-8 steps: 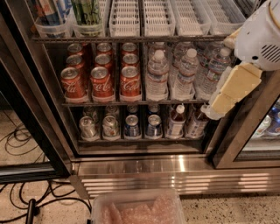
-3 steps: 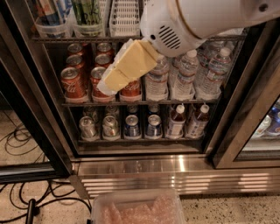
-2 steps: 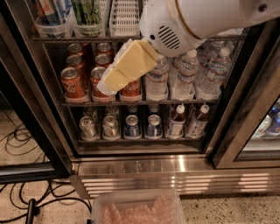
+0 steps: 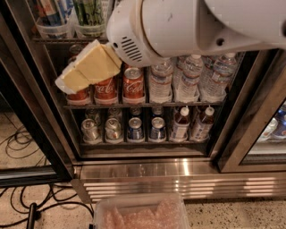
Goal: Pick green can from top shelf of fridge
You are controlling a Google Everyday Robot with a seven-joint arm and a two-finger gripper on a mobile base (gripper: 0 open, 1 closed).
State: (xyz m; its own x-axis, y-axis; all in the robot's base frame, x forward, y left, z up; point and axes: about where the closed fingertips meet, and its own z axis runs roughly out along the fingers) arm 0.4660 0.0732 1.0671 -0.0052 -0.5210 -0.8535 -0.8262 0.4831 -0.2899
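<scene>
The green can (image 4: 89,11) stands in a clear tray on the top shelf (image 4: 67,39) of the fridge (image 4: 147,170), at the upper left, cut off by the frame's top. A blue-and-white tall can (image 4: 52,12) stands to its left. My gripper (image 4: 87,67), with pale yellow fingers, hangs in front of the red cola cans (image 4: 133,84), below the green can and apart from it. The white arm covers the upper right.
Water bottles (image 4: 192,78) fill the middle rack's right side. The lowest rack holds silver cans (image 4: 90,129), blue cans and dark bottles. Black cables (image 4: 27,205) lie on the floor at left. A clear tub (image 4: 140,214) sits at the bottom.
My arm has swung from the right side of the fridge leftward across the racks; the gripper is now further left and slightly higher, in front of the red cans.
</scene>
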